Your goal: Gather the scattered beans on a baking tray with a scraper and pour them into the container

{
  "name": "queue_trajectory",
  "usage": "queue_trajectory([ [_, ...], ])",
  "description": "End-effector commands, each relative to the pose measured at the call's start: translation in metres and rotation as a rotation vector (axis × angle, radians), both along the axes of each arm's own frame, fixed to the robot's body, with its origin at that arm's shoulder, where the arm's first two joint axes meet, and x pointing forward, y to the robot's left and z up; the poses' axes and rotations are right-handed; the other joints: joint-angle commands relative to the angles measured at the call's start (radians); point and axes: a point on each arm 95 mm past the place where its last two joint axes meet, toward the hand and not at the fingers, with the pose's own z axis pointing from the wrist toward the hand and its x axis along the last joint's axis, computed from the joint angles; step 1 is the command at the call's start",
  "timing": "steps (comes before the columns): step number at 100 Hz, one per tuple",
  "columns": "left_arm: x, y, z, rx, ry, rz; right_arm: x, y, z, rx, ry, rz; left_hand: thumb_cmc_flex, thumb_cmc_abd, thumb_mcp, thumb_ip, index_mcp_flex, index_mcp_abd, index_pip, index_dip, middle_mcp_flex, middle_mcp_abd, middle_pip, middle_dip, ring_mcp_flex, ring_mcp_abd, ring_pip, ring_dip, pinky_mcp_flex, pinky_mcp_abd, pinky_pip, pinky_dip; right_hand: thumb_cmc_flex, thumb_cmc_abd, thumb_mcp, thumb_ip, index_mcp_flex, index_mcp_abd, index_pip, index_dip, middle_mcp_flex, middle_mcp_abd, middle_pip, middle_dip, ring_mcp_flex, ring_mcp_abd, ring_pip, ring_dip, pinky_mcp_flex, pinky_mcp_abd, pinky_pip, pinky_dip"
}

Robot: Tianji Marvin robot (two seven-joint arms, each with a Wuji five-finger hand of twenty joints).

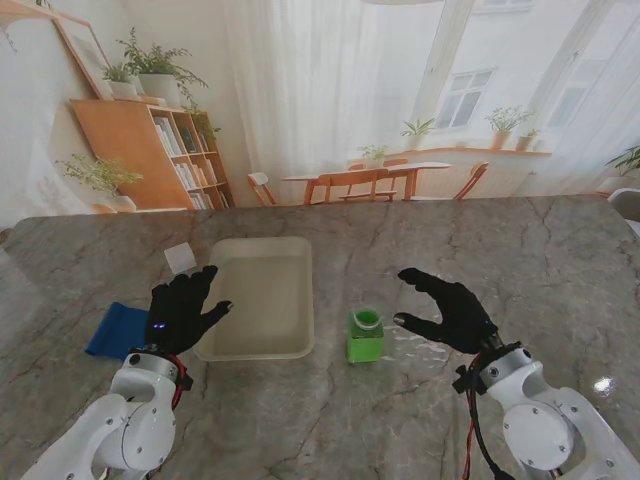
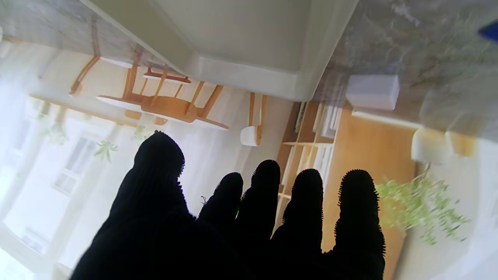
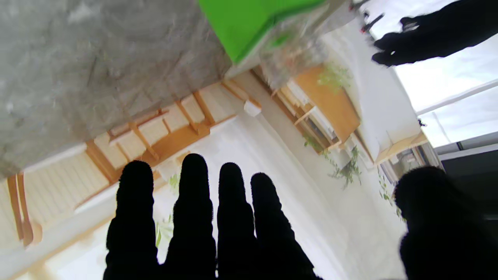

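Observation:
A cream baking tray (image 1: pixel 262 345) lies on the marble table, left of centre; I cannot make out any beans in it. A green container (image 1: pixel 365 336) stands just right of the tray's near right corner. A small white scraper-like piece (image 1: pixel 180 258) lies off the tray's far left corner. My left hand (image 1: pixel 180 308), black-gloved, hovers open at the tray's left edge, its thumb over the rim. The right hand (image 1: pixel 447 308) is open too, to the right of the container, fingers pointing toward it. The left wrist view shows the tray (image 2: pixel 249 74) and the white piece (image 2: pixel 372 91); the right wrist view shows the container (image 3: pixel 249 23).
A blue cloth (image 1: pixel 116 330) lies on the table to the left of my left hand. The marble top stretches far to the right and toward me. Behind the table's far edge is a backdrop of a room with shelves and chairs.

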Motion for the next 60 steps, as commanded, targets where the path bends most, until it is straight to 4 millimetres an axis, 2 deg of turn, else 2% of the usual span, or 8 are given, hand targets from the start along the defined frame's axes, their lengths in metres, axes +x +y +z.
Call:
queue_trajectory([
  [1, -0.006, -0.001, -0.011, -0.005, 0.05, -0.006, 0.001, -0.012, -0.01, -0.062, 0.05, 0.02, -0.022, 0.031, -0.013, -0.055, 0.012, -0.022, 0.004, 0.006, 0.004, -0.019, -0.013, 0.011, 0.013, -0.015, -0.021, 0.004, -0.003, 0.015, 0.0, 0.005, -0.035, -0.035, 0.033, -0.02, -0.053, 0.04, -0.009, 0.022, -0.044, 0.017, -0.029, 0.008, -0.031, -0.011, -0.024, -0.016, -0.013, -0.031, -0.022, -0.014],
  [27, -0.01, 0.003, -0.01, -0.014, 0.02, 0.015, 0.009, -0.029, -0.038, -0.196, 0.161, 0.123, -0.02, 0.033, -0.014, -0.056, 0.011, -0.02, 0.003, 0.004, 0.007, -0.019, -0.012, 0.011, 0.018, -0.019, -0.021, 0.006, 0.009, 0.006, -0.008, 0.008, -0.013, -0.082, 0.074, -0.021, -0.235, 0.137, -0.094, 0.02, -0.196, 0.055, -0.082, -0.042, -0.106, 0.003, -0.078, -0.074, -0.022, -0.043, -0.023, -0.047],
  [37, -0.011, 0.004, -0.01, -0.022, 0.012, 0.022, 0.019, -0.03, -0.05, -0.219, 0.182, 0.155, -0.019, 0.034, -0.014, -0.056, 0.012, -0.019, 0.004, 0.004, 0.007, -0.019, -0.011, 0.011, 0.019, -0.019, -0.021, 0.006, 0.013, 0.0, -0.01, 0.009, -0.017, -0.082, 0.073, -0.022, -0.212, 0.166, -0.212, -0.033, -0.253, 0.069, -0.074, -0.1, -0.137, 0.009, -0.09, -0.121, -0.031, -0.046, -0.002, -0.095],
  [41, -0.011, 0.004, -0.01, -0.025, 0.008, 0.024, 0.023, -0.029, -0.054, -0.22, 0.188, 0.167, -0.019, 0.034, -0.014, -0.056, 0.012, -0.018, 0.004, 0.004, 0.007, -0.018, -0.011, 0.012, 0.02, -0.02, -0.02, 0.007, 0.015, -0.002, -0.011, 0.01, -0.019, -0.081, 0.073, -0.023, -0.204, 0.177, -0.24, -0.075, -0.275, 0.075, -0.075, -0.109, -0.148, 0.01, -0.094, -0.131, -0.037, -0.046, 0.005, -0.102],
  [45, -0.012, 0.004, -0.009, -0.028, 0.005, 0.025, 0.028, -0.028, -0.058, -0.221, 0.196, 0.18, -0.018, 0.035, -0.014, -0.056, 0.012, -0.018, 0.004, 0.004, 0.008, -0.02, -0.01, 0.012, 0.021, -0.021, -0.019, 0.008, 0.018, -0.006, -0.011, 0.011, -0.026, -0.075, 0.067, -0.026, -0.19, 0.189, -0.252, -0.217, -0.3, 0.083, -0.066, -0.124, -0.159, 0.013, -0.087, -0.14, -0.044, -0.051, 0.016, -0.119],
  [51, -0.012, 0.004, -0.009, -0.033, 0.002, 0.027, 0.035, -0.026, -0.063, -0.219, 0.201, 0.199, -0.017, 0.037, -0.014, -0.056, 0.013, -0.016, 0.005, 0.004, 0.01, -0.02, -0.009, 0.013, 0.023, -0.023, -0.019, 0.008, 0.02, -0.009, -0.012, 0.011, -0.037, -0.064, 0.059, -0.029, -0.185, 0.208, -0.262, -0.328, -0.332, 0.1, -0.065, -0.129, -0.175, 0.022, -0.086, -0.142, -0.054, -0.05, 0.022, -0.126],
  [55, -0.011, 0.004, -0.01, -0.037, 0.001, 0.027, 0.04, -0.025, -0.066, -0.217, 0.2, 0.211, -0.017, 0.037, -0.014, -0.057, 0.013, -0.015, 0.005, 0.004, 0.011, -0.02, -0.009, 0.013, 0.023, -0.025, -0.019, 0.008, 0.02, -0.012, -0.014, 0.012, -0.044, -0.057, 0.054, -0.032, -0.172, 0.219, -0.262, -0.486, -0.353, 0.111, -0.06, -0.13, -0.186, 0.029, -0.08, -0.142, -0.059, -0.052, 0.027, -0.133],
  [60, -0.011, 0.003, -0.01, -0.041, 0.0, 0.028, 0.046, -0.022, -0.069, -0.212, 0.195, 0.224, -0.017, 0.037, -0.014, -0.056, 0.013, -0.015, 0.005, 0.005, 0.011, -0.021, -0.009, 0.013, 0.024, -0.026, -0.019, 0.008, 0.022, -0.015, -0.014, 0.012, -0.049, -0.053, 0.052, -0.033, -0.171, 0.229, -0.267, -0.525, -0.366, 0.117, -0.059, -0.13, -0.196, 0.033, -0.078, -0.141, -0.064, -0.053, 0.028, -0.134],
])
